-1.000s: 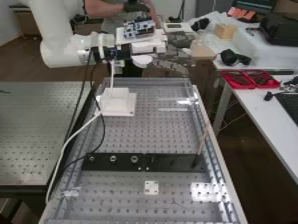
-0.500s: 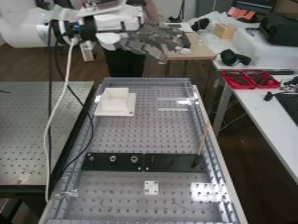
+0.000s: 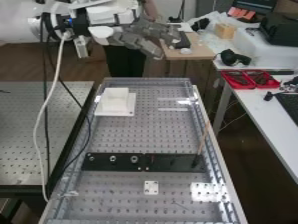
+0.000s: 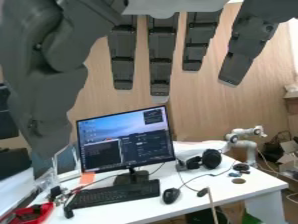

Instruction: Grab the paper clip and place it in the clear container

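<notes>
Well, the hand (image 3: 136,37) hangs past the bench's (image 3: 133,135) far end, fingers approx. straight, nothing held, prob. high for clearance. Near end: thin wire (image 3: 178,204), poss. the clip, beside a shiny patch (image 3: 209,192), maybe the container.

Robotics lab, perforated metal bench (image 3: 126,136)

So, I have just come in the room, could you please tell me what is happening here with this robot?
The white arm has its dark grey hand raised up near the far end of the perforated bench. Its fingers are straight and hold nothing, so the paper clip is not in its grasp at this moment. On the bench, a white block sits towards the far end, and a black strip lies across, nearer the camera.
</notes>
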